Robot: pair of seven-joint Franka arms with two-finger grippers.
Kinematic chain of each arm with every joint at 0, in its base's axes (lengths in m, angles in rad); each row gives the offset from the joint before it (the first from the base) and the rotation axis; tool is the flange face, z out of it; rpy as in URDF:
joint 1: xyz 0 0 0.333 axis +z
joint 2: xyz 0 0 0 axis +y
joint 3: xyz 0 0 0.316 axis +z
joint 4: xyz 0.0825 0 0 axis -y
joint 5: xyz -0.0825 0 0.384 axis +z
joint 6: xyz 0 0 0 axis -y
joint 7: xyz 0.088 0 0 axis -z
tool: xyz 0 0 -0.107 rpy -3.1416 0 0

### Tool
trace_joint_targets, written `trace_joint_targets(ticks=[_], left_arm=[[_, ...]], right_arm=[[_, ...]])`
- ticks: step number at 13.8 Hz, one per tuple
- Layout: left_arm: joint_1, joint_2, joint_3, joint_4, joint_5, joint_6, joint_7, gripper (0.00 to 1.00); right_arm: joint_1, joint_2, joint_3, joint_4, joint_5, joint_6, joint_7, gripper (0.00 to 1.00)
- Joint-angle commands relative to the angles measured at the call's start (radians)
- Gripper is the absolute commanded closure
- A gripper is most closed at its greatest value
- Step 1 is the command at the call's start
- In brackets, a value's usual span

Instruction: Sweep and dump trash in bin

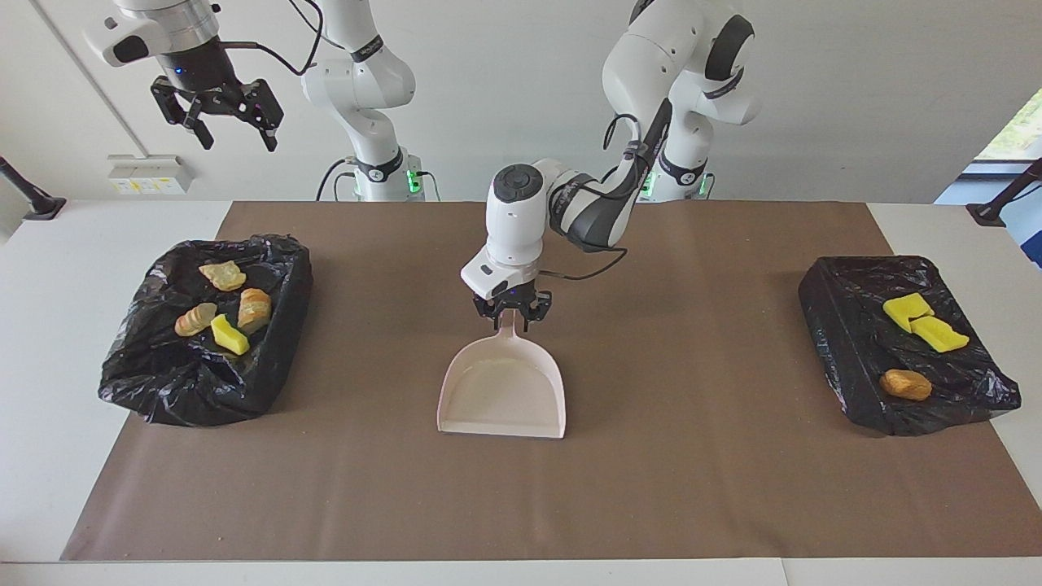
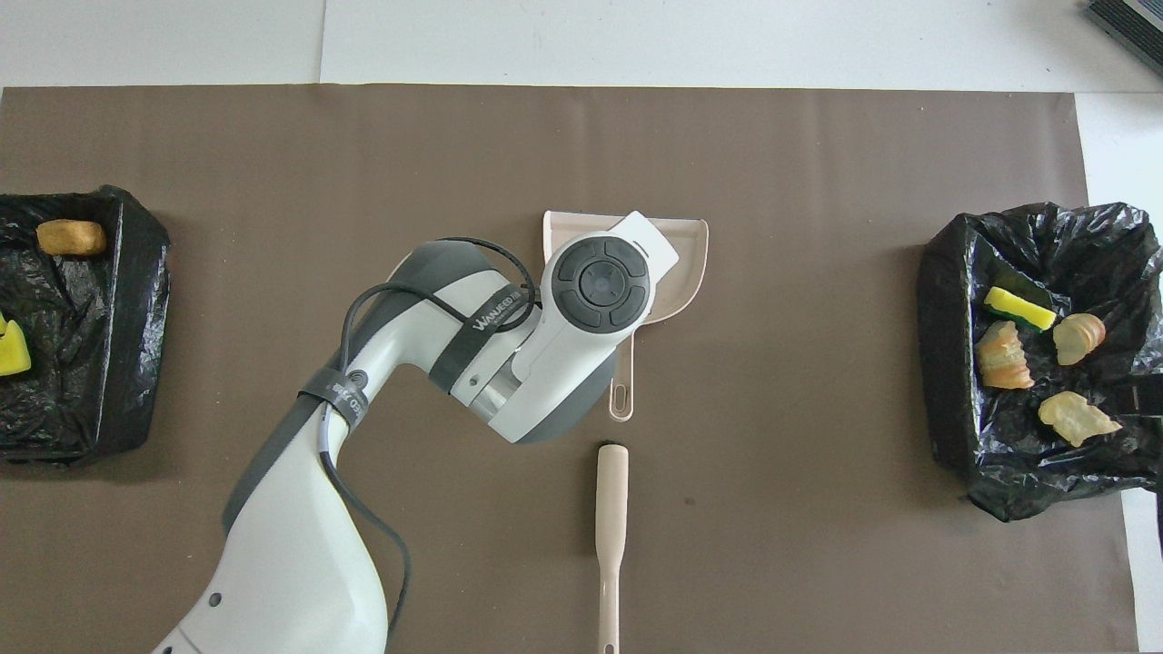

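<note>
Left gripper (image 1: 511, 314) apart over dustpan (image 1: 503, 391) handle; right gripper (image 1: 218, 122) apart; seven trash pieces (image 1: 230, 334)

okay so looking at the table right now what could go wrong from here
The left gripper sits low over the dustpan handle with its fingers open; lifting off carelessly could snag and shift the pan. The brush lies just nearer the robots, so the retreating left arm might knock it. The right gripper waits high, clear of the trash.

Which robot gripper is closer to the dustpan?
Left. The left gripper is right at the dustpan handle, on the table's middle. The right gripper waits high.
</note>
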Motion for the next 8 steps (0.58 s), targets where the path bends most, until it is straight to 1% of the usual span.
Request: trace_joint_targets(ticks=[1, 5, 8], left_arm=[[0.09, -0.141, -0.005, -0.093, 0.014, -0.049, 0.119, 0.0], [0.245, -0.317, -0.008, -0.165, -0.007, -0.135, 0.374, 0.0], [0.357, -0.411, -0.005, -0.15, -0.088, -0.27, 0.603, 0.0]], right_arm=[[-0.001, -0.015, 0.001, -0.013, -0.005, 0.0, -0.013, 0.0], [-0.001, -0.015, 0.001, -0.013, -0.005, 0.0, -0.013, 0.0], [-0.001, -0.015, 0.001, -0.013, -0.005, 0.0, -0.013, 0.0]])
